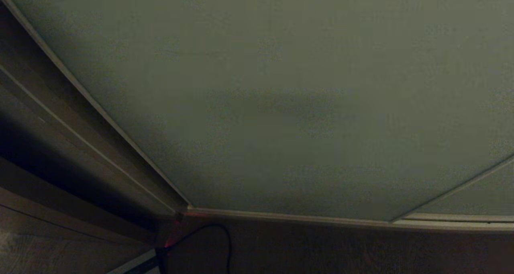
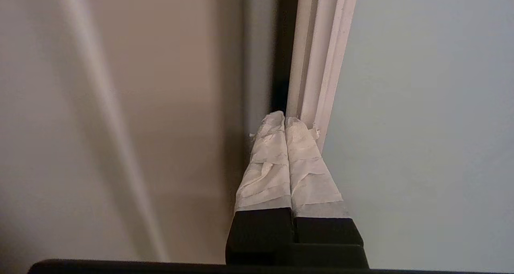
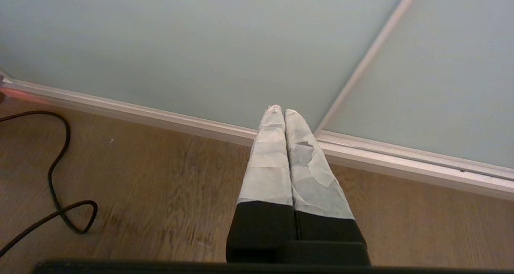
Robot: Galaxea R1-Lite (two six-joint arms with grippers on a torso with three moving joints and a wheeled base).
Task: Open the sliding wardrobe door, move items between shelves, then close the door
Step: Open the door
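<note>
The head view is filled almost wholly by the sliding wardrobe door (image 1: pixel 281 105), a matte pale grey-green panel edged by a thin light metal frame (image 1: pixel 100 109), which runs down its left side and along its bottom. To the left of that edge, brown wood-grain panelling (image 1: pixel 48 117) is seen in deep shade. A second pale panel (image 1: pixel 474 193) is seen at the lower right, set behind a slanting frame line. Along the foot of the door a light metal floor track (image 1: pixel 305 217) is laid, and in front of it lies a wood-look floor (image 1: pixel 361 250), on which a black cable (image 1: pixel 225 238) is looped near the door's lower left corner. Neither arm is shown in the head view. In the left wrist view the left gripper (image 2: pixel 285 119) is found at the door's left vertical frame (image 2: pixel 317 57), its two tape-wrapped fingers (image 2: pixel 267 165) pressed together with nothing between them and their tips set against the frame's edge, beside the dark gap next to it. In the right wrist view the right gripper (image 3: pixel 280 110) is held low over the floor, near the track, its taped fingers (image 3: pixel 267 165) likewise pressed together and empty.
</note>
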